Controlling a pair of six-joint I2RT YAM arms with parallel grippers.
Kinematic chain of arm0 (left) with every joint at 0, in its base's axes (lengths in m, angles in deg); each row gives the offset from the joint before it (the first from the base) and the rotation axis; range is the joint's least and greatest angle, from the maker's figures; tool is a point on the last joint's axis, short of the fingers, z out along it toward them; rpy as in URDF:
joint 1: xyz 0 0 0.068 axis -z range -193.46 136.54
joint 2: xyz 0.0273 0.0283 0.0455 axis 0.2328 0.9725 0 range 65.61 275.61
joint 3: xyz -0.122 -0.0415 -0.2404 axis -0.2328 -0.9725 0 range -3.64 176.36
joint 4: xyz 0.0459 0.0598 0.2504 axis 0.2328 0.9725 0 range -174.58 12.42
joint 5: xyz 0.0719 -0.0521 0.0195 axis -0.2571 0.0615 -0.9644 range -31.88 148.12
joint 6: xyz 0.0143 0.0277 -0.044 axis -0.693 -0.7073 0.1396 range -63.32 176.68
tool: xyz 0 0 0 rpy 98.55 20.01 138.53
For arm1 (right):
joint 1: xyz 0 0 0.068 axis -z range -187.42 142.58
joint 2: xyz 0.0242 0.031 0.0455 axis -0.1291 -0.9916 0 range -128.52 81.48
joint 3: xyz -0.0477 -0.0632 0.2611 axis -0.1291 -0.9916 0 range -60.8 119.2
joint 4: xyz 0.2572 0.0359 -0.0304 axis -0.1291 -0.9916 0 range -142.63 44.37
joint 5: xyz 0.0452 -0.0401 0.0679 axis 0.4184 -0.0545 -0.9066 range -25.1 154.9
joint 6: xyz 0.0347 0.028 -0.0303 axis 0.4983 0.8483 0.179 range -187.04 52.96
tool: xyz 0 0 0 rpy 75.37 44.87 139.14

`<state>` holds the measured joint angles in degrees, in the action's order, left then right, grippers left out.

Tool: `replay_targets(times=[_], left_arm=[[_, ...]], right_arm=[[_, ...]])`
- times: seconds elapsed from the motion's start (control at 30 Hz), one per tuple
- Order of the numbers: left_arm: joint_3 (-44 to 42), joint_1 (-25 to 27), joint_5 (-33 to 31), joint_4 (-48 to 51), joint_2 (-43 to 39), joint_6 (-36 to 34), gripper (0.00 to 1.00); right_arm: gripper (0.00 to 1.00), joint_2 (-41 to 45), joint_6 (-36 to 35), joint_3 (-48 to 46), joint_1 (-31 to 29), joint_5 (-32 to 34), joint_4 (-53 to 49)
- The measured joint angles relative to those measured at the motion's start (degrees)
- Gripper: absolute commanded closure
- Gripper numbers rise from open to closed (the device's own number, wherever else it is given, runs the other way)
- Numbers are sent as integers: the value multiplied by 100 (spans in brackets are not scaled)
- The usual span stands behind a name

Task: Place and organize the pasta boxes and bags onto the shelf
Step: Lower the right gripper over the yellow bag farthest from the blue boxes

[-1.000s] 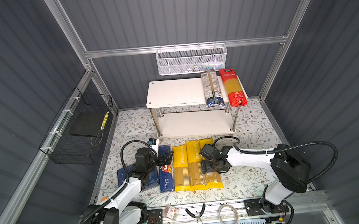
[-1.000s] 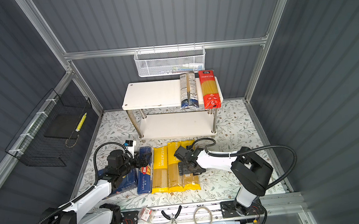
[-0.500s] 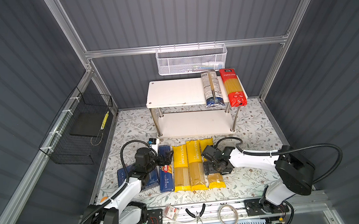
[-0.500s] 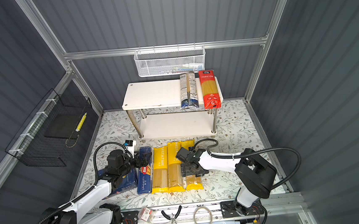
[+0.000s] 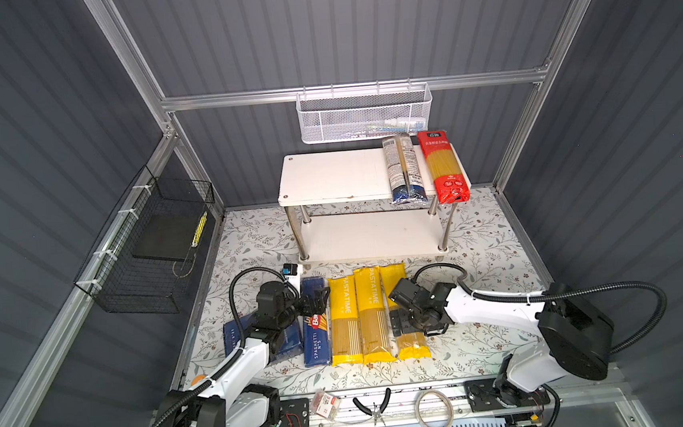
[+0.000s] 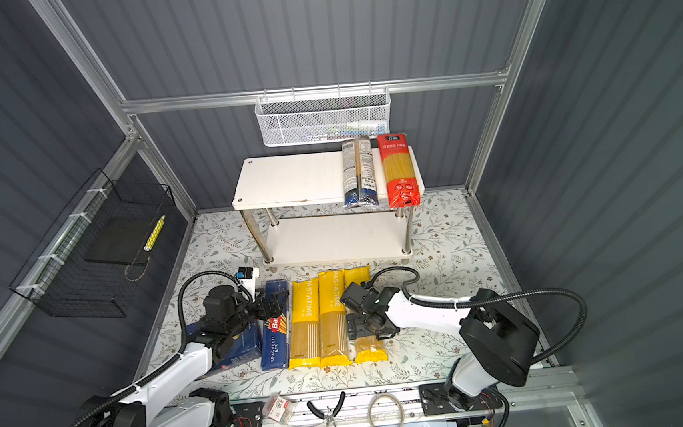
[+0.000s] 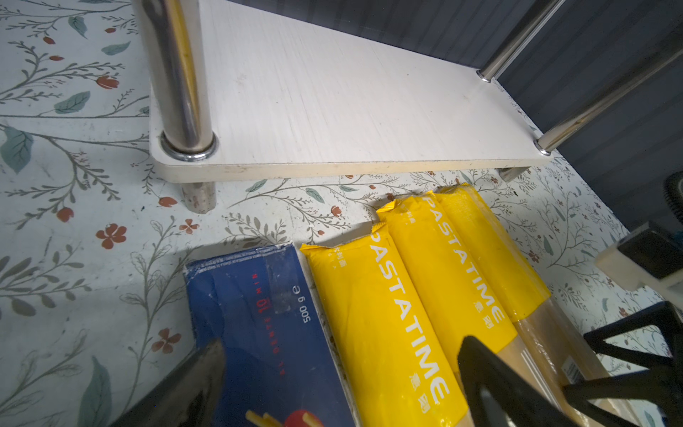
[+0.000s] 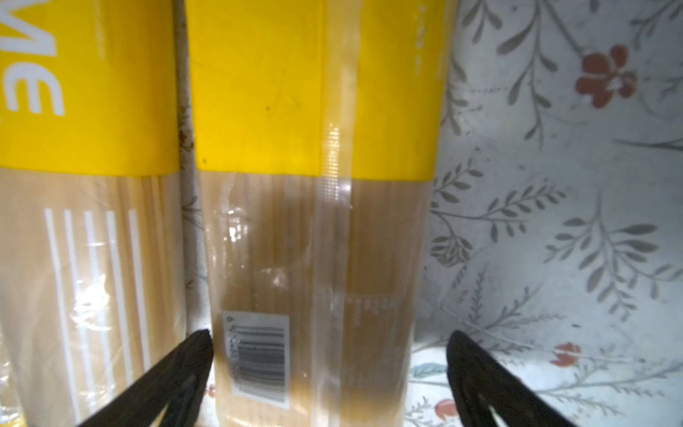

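Observation:
The white two-tier shelf (image 5: 328, 176) stands at the back, with a grey-blue pasta bag (image 5: 403, 168) and a red pasta bag (image 5: 442, 169) on the right end of its top board. On the floral mat in front lie a blue spaghetti box (image 5: 315, 337), a second blue box (image 5: 289, 341) partly under my left arm, and three yellow pasta bags side by side. My right gripper (image 8: 329, 344) is open, its fingers straddling the rightmost yellow bag (image 8: 314, 240). My left gripper (image 7: 342, 355) is open above the blue spaghetti box (image 7: 258, 314) and the leftmost yellow bag (image 7: 369, 295).
A white mesh basket (image 5: 365, 114) hangs on the back rail above the shelf. A black wire basket (image 5: 155, 246) hangs on the left wall. Pliers (image 5: 373, 406), a cable coil (image 5: 432, 409) and a small packet (image 5: 325, 403) lie on the front rail.
My right gripper has shifted a little to the right, and the front end of the rightmost yellow bag has moved right with it, away from the middle one. The left arm has not moved.

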<state>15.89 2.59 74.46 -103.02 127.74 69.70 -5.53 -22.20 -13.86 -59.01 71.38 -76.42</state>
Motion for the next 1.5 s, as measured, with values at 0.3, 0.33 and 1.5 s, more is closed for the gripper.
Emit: replay_targets(times=[0.3, 0.33, 1.5], left_arm=[[0, 0, 0, 0, -2, 0, 1], [0, 0, 0, 0, -2, 0, 1], [0, 0, 2, -42, -13, 0, 1]], right_arm=[[1, -575, 17, 317, -129, 107, 35], [1, -584, 17, 323, -133, 118, 44], [25, -345, 492, -138, -299, 756, 470]])
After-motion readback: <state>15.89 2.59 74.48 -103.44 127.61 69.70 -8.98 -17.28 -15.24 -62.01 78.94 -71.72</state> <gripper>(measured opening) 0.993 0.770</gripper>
